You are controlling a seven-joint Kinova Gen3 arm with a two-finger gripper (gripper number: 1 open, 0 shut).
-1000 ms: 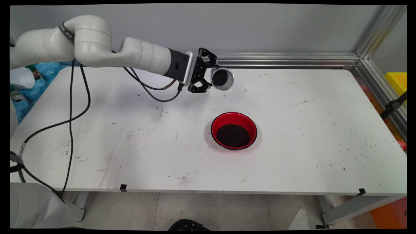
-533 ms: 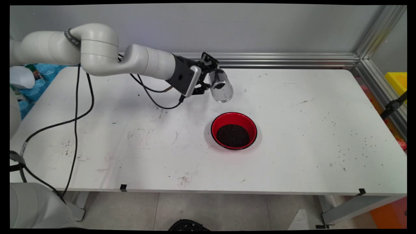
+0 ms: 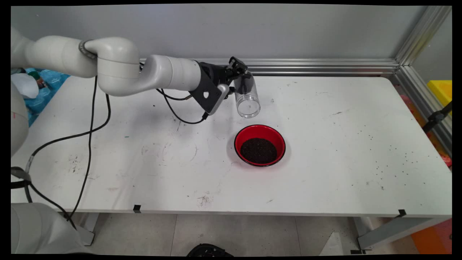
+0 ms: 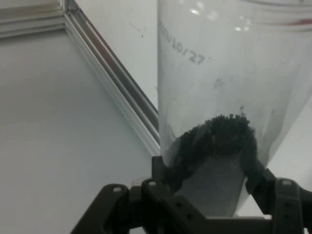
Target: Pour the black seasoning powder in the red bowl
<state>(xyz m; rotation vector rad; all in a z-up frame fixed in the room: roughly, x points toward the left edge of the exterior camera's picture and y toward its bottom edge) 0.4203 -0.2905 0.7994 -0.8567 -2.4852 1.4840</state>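
Observation:
My gripper (image 3: 241, 80) is shut on a clear plastic jar (image 3: 247, 96), held in the air above the table's far middle. The jar is tipped nearly level with its open mouth toward the camera and the bowl, a little dark grain still lying at its closed far end. In the hand view the jar (image 4: 229, 97) fills the right side, with the dark grains (image 4: 219, 136) heaped near my gripper (image 4: 207, 180). A red bowl (image 3: 260, 145) with a pile of the same dark grains stands on the table just below and slightly right of the jar's mouth.
The white table (image 3: 325, 144) is scuffed, with scattered dark grains toward its right side. An aluminium rail (image 3: 317, 66) runs along the back edge and down the right. Black cables (image 3: 90, 126) hang from the arm over the left of the table.
The wrist has rolled and the jar has tipped from near upright with its mouth up to nearly level with its mouth toward the bowl. The hand has shifted slightly right and toward the bowl.

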